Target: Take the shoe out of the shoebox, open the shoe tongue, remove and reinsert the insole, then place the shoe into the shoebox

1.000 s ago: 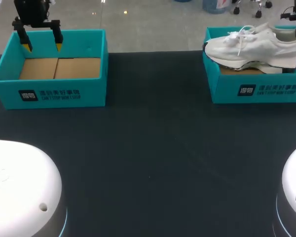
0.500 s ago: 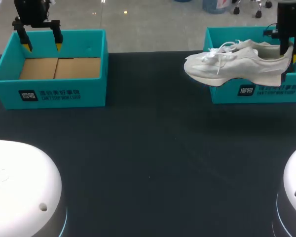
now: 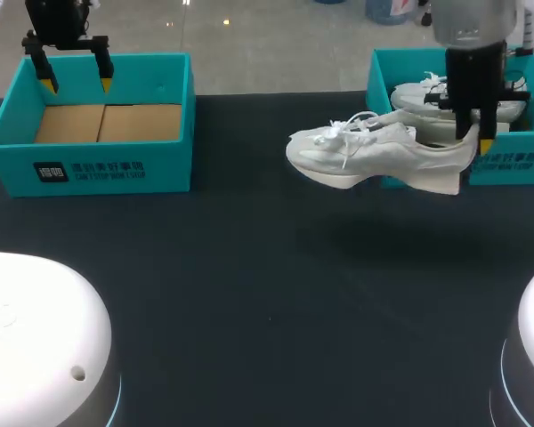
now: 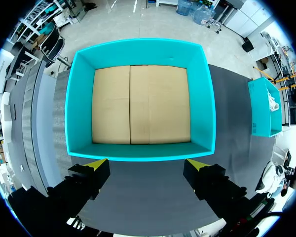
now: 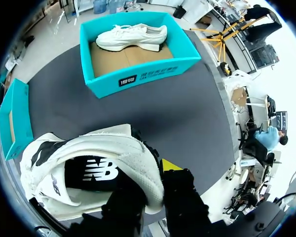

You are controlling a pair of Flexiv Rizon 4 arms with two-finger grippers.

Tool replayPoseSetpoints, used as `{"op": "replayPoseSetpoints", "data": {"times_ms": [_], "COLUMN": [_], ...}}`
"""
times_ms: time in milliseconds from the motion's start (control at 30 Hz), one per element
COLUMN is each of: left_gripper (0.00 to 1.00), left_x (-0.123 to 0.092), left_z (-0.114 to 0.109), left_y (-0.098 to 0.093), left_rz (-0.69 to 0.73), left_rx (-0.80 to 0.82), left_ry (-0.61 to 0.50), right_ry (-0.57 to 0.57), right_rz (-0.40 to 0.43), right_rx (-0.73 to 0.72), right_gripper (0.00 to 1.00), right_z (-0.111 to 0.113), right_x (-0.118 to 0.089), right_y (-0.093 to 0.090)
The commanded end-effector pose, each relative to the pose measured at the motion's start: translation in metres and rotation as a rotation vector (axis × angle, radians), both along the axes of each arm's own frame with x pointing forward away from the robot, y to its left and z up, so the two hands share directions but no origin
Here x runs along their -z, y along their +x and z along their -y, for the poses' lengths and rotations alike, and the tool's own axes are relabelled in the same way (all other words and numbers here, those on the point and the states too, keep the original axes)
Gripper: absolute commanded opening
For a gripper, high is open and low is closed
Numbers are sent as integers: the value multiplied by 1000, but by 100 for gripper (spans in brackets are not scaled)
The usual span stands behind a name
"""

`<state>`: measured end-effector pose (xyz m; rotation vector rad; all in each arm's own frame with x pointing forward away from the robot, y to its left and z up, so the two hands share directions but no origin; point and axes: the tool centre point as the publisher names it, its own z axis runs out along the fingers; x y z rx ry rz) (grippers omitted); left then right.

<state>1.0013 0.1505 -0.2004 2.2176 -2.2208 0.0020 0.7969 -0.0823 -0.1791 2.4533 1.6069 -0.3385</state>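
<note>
A white shoe hangs in the air above the dark table, just left of the teal shoebox at the back right. My right gripper is shut on the shoe's heel collar, toe pointing left. The right wrist view shows the heel pinched in my right gripper, one finger inside the shoe, the yellow-tipped one outside. A second white shoe lies in that shoebox. My left gripper hovers open over the rear wall of the other teal box, holding nothing.
The left box shows only its brown cardboard floor, seen below my left gripper. Two white robot bases fill the front corners. Dark tabletop spreads between the two boxes.
My right gripper has lifted the shoe out of the right shoebox and carried it left and forward over the table, uncovering the second shoe. The left arm has stayed still.
</note>
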Motion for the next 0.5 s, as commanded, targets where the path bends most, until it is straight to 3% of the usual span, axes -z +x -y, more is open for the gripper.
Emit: {"op": "replayPoseSetpoints", "data": {"times_ms": [33, 500], "left_gripper": [100, 100], "left_x": [0, 0], "left_z": [0, 0], "left_y": [0, 0], "left_rz": [0, 0], "left_rx": [-1, -1], "left_ry": [1, 1], "right_ry": [-17, 34], "right_rz": [0, -32], "right_rx": [18, 32], "right_gripper": [0, 0], "right_z": [-19, -69], "right_x": [8, 41], "right_y": [-5, -46]}}
